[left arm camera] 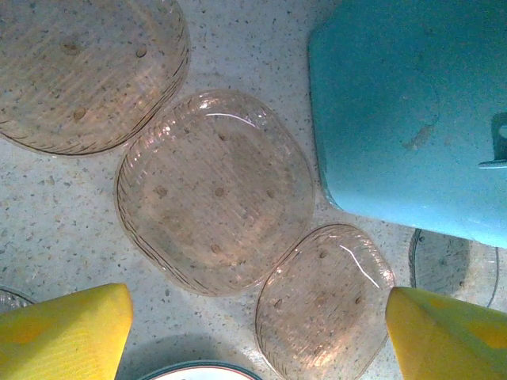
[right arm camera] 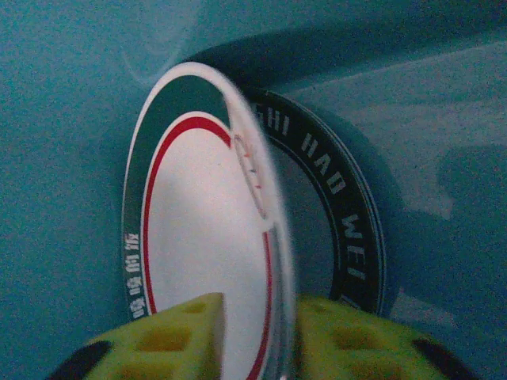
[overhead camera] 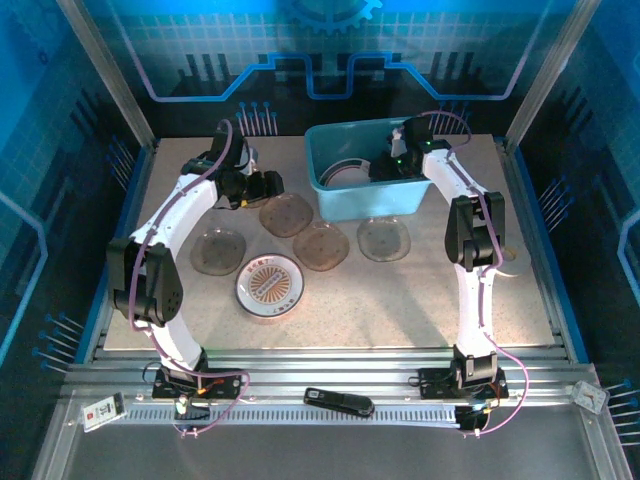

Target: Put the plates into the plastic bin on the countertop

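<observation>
Teal plastic bin (overhead camera: 365,200) on the countertop (overhead camera: 400,300); brown plates (left arm camera: 214,190) beside it, under my spread left gripper (left arm camera: 257,294). Inside the bin, my right gripper (right arm camera: 261,305) straddles a red-ringed white plate (right arm camera: 198,237); whether it pinches, I cannot tell. I should lay it flat gently.

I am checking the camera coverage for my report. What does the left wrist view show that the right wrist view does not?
Left wrist view's own: three brown plates lying flat on the speckled countertop, with the left gripper open wide above them.
Right wrist view's own: a round white plate with a green and red rim, its edge between the fingers of the right gripper, and a dark-rimmed plate with lettering behind it.
Shared: the blue bin, its outer wall in the left wrist view, its inside in the right wrist view.
</observation>
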